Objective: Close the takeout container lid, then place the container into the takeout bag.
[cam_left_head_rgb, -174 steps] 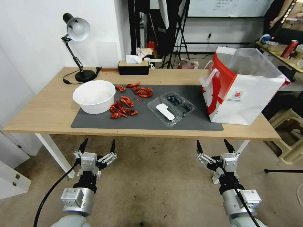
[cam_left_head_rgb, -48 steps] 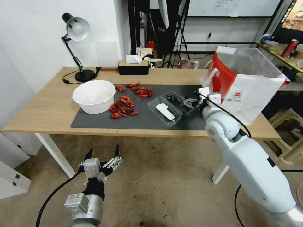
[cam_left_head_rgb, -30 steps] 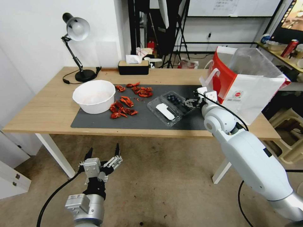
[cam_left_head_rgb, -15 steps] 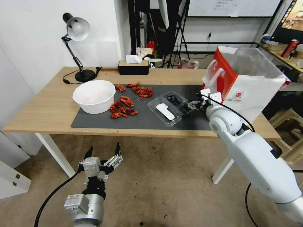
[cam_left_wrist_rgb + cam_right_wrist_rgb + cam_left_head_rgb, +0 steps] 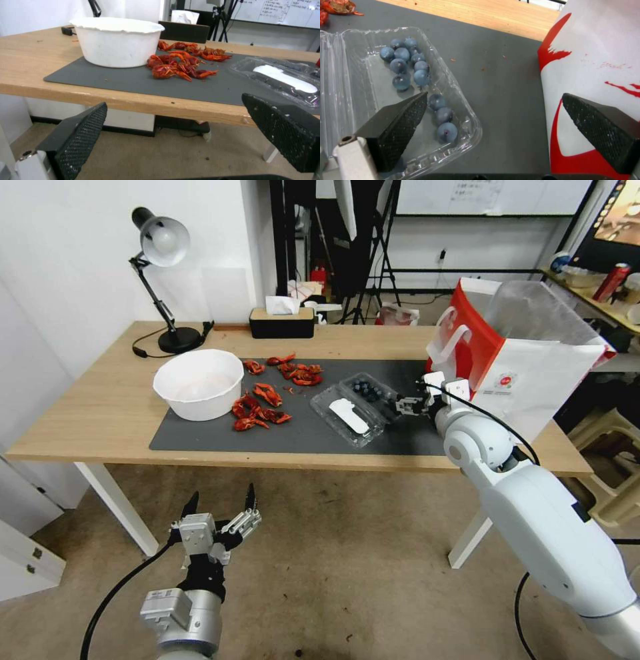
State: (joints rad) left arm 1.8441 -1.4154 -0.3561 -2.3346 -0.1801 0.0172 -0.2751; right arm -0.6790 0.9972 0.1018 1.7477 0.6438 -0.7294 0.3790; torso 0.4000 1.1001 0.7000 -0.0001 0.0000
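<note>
The right gripper [image 5: 402, 405], jaws apart, hovers at the open takeout container [image 5: 363, 405], left of the takeout bag [image 5: 517, 363]. The left gripper [image 5: 220, 508] is held in front of the counter [image 5: 93, 413], jaws apart.

This looks like a robotics lab or test studio set up as a mock work spot. A plain wooden desk [image 5: 100, 413] with a grey mat [image 5: 200, 437] stands on a worn, stained concrete floor [image 5: 333, 553]. Behind it are black tripods [image 5: 377, 253] and stands, a whiteboard [image 5: 480, 197] with writing, and cables along the wall. A desk lamp [image 5: 160, 280] and a tissue box [image 5: 282, 319] sit at the back of the desk. A second bench [image 5: 587, 293] at the right carries a can and clutter, and plastic stools [image 5: 610, 460] are stacked below it.
</note>
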